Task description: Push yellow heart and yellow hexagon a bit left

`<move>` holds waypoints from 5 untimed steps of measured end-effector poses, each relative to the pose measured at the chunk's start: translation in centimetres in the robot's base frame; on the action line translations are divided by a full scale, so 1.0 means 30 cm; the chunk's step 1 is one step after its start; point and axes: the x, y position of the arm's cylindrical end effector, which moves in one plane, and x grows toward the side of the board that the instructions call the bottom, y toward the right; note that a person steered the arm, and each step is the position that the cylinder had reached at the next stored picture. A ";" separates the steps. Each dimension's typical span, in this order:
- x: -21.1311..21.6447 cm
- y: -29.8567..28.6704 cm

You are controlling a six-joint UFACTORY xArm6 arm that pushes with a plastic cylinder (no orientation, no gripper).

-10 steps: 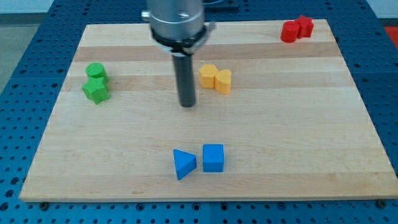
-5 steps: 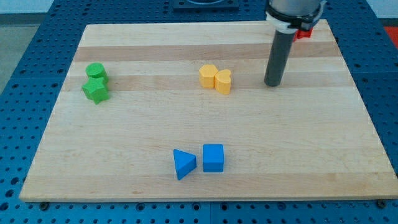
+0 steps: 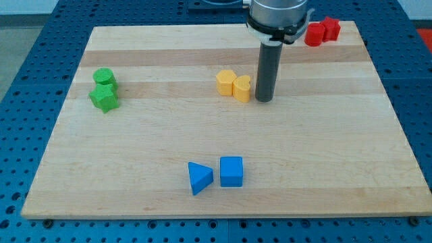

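The yellow hexagon (image 3: 226, 82) and the yellow heart (image 3: 242, 88) sit touching each other a little above the board's middle, the heart on the right. My tip (image 3: 264, 100) stands just to the right of the yellow heart, with a narrow gap between them; I cannot tell if it touches.
A green cylinder (image 3: 104, 76) and a green star (image 3: 104, 98) sit at the view's left. A blue triangle (image 3: 199, 177) and a blue cube (image 3: 231, 171) sit near the bottom. Two red blocks (image 3: 321, 31) sit at the top right corner. The wooden board (image 3: 337, 148) ends near them.
My tip went from left of the yellow pair to their far right, and has now come back left to stand right beside the heart. No block has moved.
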 end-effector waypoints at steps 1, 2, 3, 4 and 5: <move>-0.038 -0.016; -0.035 -0.097; -0.006 -0.178; 0.035 -0.228; 0.077 -0.257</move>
